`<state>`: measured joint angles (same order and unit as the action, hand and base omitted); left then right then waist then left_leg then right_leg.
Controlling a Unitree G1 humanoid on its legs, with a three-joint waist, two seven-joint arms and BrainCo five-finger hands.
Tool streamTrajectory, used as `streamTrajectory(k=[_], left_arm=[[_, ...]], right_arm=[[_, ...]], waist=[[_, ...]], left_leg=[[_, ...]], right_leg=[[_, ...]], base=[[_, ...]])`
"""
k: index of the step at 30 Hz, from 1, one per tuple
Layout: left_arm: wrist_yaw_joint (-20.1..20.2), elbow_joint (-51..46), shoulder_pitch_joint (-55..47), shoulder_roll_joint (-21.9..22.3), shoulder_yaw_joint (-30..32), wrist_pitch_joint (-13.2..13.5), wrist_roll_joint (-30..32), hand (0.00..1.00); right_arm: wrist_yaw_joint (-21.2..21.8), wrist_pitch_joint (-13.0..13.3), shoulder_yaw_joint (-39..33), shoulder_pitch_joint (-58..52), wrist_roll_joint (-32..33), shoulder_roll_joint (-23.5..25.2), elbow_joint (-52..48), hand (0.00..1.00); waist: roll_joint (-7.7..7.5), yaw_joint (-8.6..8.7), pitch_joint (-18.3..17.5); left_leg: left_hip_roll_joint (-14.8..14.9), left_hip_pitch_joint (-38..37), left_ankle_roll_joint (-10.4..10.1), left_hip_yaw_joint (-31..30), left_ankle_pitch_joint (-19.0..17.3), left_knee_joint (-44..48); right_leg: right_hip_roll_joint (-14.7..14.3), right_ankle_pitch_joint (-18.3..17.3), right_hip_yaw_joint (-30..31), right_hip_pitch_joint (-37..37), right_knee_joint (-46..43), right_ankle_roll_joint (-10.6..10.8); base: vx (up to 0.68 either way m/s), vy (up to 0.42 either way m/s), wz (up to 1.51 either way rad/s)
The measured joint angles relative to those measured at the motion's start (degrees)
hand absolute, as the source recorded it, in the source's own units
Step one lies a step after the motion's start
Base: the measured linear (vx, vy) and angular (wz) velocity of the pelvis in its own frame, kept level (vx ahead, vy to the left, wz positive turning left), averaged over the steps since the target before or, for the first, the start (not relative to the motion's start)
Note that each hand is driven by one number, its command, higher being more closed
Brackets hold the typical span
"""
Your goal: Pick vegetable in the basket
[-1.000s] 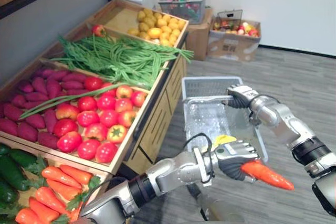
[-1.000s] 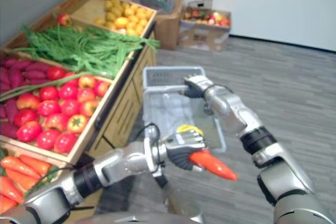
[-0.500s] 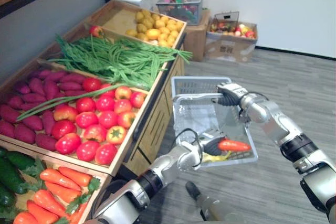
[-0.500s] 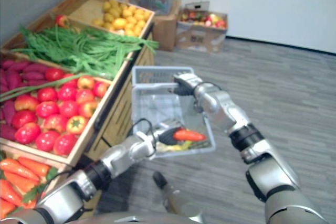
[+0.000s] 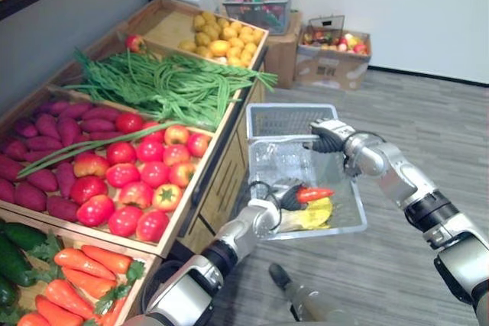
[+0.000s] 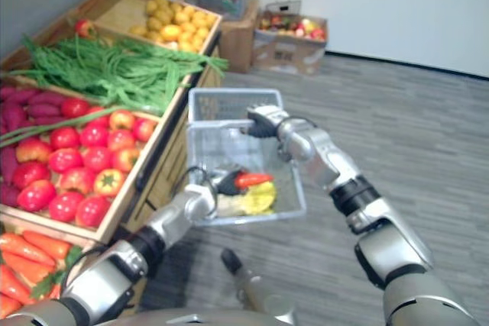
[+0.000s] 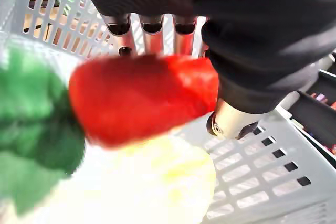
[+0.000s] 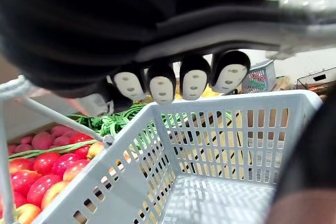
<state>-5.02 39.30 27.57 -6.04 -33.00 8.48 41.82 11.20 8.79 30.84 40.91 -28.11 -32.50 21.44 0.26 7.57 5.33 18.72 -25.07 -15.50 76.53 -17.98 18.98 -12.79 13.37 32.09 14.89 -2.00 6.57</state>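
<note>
An orange carrot point(image 5: 314, 194) point(image 7: 142, 98) with green leaves sits in my left hand point(image 5: 291, 193), whose fingers curl round it inside the grey plastic basket point(image 5: 296, 121). It hangs just above a yellow vegetable point(image 5: 315, 216) point(image 7: 136, 187) lying on the basket's floor. My right hand point(image 5: 327, 136) point(image 8: 178, 80) is shut on the basket's metal handle point(image 5: 280, 141) and holds the basket off the floor beside the produce stand.
The wooden stand point(image 5: 208, 164) on the left holds carrots point(image 5: 80, 263), tomatoes point(image 5: 137, 177), sweet potatoes point(image 5: 46, 127), green beans point(image 5: 168, 85) and yellow fruit point(image 5: 218, 36). A second basket point(image 5: 263, 7) and a cardboard box point(image 5: 336, 55) stand by the far wall. Grey floor point(image 5: 412, 112) lies to the right.
My left hand has carried the carrot from outside the basket's near edge over the rim and down inside it. The basket has shifted left, closer to the stand.
</note>
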Motion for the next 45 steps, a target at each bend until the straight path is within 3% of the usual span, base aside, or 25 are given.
streamTrajectory(k=[11, 16, 23, 29, 34, 35, 40, 45], left_arm=[[-0.50, 1.63, 2.03, 1.42, 1.37, -0.31, 0.01, 0.00], [-0.43, 0.20, 2.51, 1.38, 0.24, -0.26, -0.03, 0.00], [0.44, -9.48, 2.51, 1.35, -4.65, 1.40, -0.82, 0.00], [3.84, -22.03, 0.87, 0.02, -10.78, 1.76, -3.68, 0.00], [7.61, -33.07, -3.29, -4.07, -12.75, 1.57, -11.73, 0.00], [7.87, -37.39, -4.20, -4.86, -13.39, 1.85, -14.33, 0.00], [8.79, -57.50, -7.40, -5.27, -19.71, 11.63, -27.24, 0.00], [8.80, -58.22, -10.17, -9.81, -18.51, 11.29, -34.99, 0.00]], right_arm=[[0.35, -0.06, -0.04, -0.19, 1.66, 0.03, -0.01, 1.00], [0.35, -0.15, -3.20, -3.28, 2.15, 1.57, -0.65, 1.00], [0.35, -1.01, -5.89, -8.41, 2.15, 2.02, -3.20, 1.00], [0.45, -1.07, -16.20, -16.41, 2.28, 1.93, -7.67, 1.00], [-0.21, -0.36, -21.67, -22.79, 2.35, 2.37, -9.51, 1.00], [-0.60, -0.60, -24.02, -25.12, 2.50, 2.47, -8.63, 1.00], [-2.62, -4.06, -31.84, -29.07, 2.40, 4.73, 3.53, 1.00], [-3.64, -5.04, -38.58, -33.91, 2.42, 4.84, 8.36, 1.00]], waist=[[-0.21, -0.03, 0.12], [-0.84, -0.10, 0.51], [-1.53, -0.31, 0.92], [-1.55, -1.66, 0.91], [-1.64, -2.05, 0.90], [-1.66, -3.17, 0.71], [-1.78, -5.96, 0.19], [-1.85, -6.73, -0.88]], left_leg=[[-0.59, 0.09, 0.06, -0.17, 0.04, -0.97], [-1.11, 0.17, 0.10, -0.55, 0.07, -1.56], [-0.98, 1.16, 0.09, -3.08, 0.05, -1.57], [-0.88, 3.45, 0.12, -7.16, 0.06, -1.64], [-0.01, 6.20, 0.50, -13.15, -0.31, -0.52], [0.08, 6.91, 0.59, -14.74, -0.26, -0.47], [1.07, 11.47, 1.36, -22.89, 0.00, 0.80], [0.77, 15.95, 2.66, -30.35, 0.35, 1.44]], right_leg=[[0.28, 0.21, -0.10, 0.00, 0.00, -0.25], [0.91, 0.19, -0.49, -0.20, 0.01, -0.22], [2.34, 0.16, -2.33, -0.35, 0.15, -0.18], [4.75, 0.20, -5.65, -0.34, 0.17, -0.18], [7.71, -0.23, -10.19, -1.11, 0.33, 0.23], [8.46, -0.39, -11.41, -1.29, 0.44, 0.27], [12.12, -0.44, -18.23, -2.75, 2.01, 0.31], [15.52, -0.66, -24.43, -3.92, 2.88, 0.53]], base=[[0.05, -0.031, 0.01], [0.03, -0.044, 0.06], [0.00, -0.051, 0.16], [-0.03, -0.055, 0.32], [-0.08, -0.054, 0.57], [-0.09, -0.041, 0.61], [-0.09, -0.041, 0.75], [-0.06, -0.022, 0.76]])
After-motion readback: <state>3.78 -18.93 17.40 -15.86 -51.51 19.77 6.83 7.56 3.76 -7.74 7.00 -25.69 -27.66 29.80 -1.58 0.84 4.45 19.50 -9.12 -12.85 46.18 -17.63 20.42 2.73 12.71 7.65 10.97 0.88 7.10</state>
